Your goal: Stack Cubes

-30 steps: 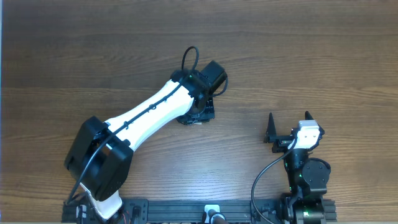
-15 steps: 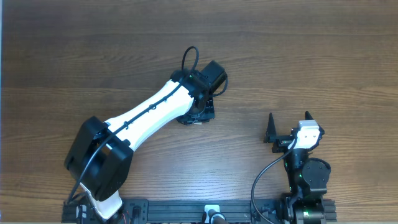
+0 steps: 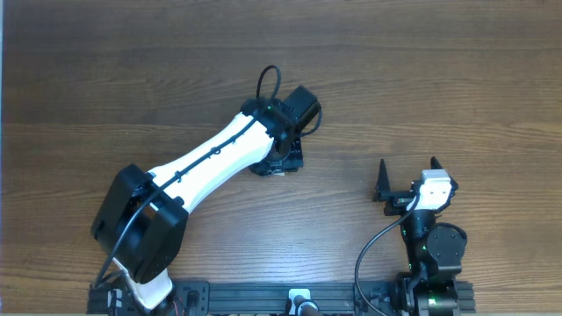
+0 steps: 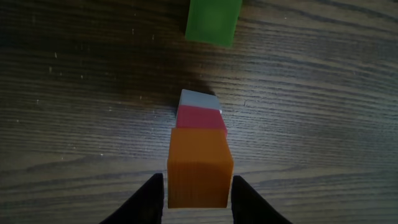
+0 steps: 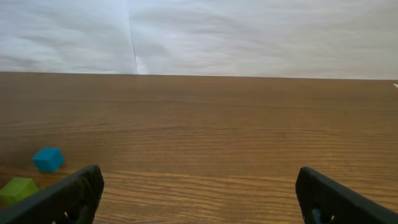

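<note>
An orange cube sits between the fingers of my left gripper, which is shut on it. Directly under it shows a red cube, and under that a white cube, the three in one column on the wooden table. A green cube lies apart from the column. In the top view the left gripper is near the table's middle and covers the cubes. My right gripper rests open near its base with nothing in it, wide apart in its own view. That view shows the green cube and a blue cube.
The wooden table stretches bare to the far and left sides. A white wall stands beyond the table's far edge in the right wrist view.
</note>
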Robot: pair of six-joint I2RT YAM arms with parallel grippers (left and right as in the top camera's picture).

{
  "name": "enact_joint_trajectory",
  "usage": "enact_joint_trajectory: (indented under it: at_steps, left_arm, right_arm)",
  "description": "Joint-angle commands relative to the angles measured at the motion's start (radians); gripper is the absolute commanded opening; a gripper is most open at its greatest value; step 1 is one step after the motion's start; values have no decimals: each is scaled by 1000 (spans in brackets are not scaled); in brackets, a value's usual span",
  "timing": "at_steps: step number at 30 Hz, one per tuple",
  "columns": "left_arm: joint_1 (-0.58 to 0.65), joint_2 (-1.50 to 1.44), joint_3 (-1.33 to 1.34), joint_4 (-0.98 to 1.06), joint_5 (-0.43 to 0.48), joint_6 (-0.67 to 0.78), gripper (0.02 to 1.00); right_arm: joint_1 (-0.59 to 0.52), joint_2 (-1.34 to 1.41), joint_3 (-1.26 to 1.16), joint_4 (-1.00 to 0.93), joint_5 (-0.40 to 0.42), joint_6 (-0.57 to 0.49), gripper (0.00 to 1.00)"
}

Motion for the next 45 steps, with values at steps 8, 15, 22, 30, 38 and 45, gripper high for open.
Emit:
enact_joint_trajectory:
  at_steps: [8,15,22,30,38,45]
  left_arm:
    - [9,8,14,12,5,11,470]
    - [9,5,14,12,-21,-21,879]
    - [19,-70,14,28,-84,-55,998]
    - [94,-279,14,119,-209,-61,998]
    - [186,-558,14,193,-292,43,996]
    - [299,-760,-26,199,-285,117,956]
  right_arm:
    - [6,-10,-8,2,-11,2,991]
    - [6,-10,-8,2,-11,2,991]
    - [6,-10,-8,2,-11,2,993]
    - [6,-10,-8,2,-11,2,991]
    - [6,-10,-8,2,-11,2,993]
    - [6,-10,-8,2,-11,2,993]
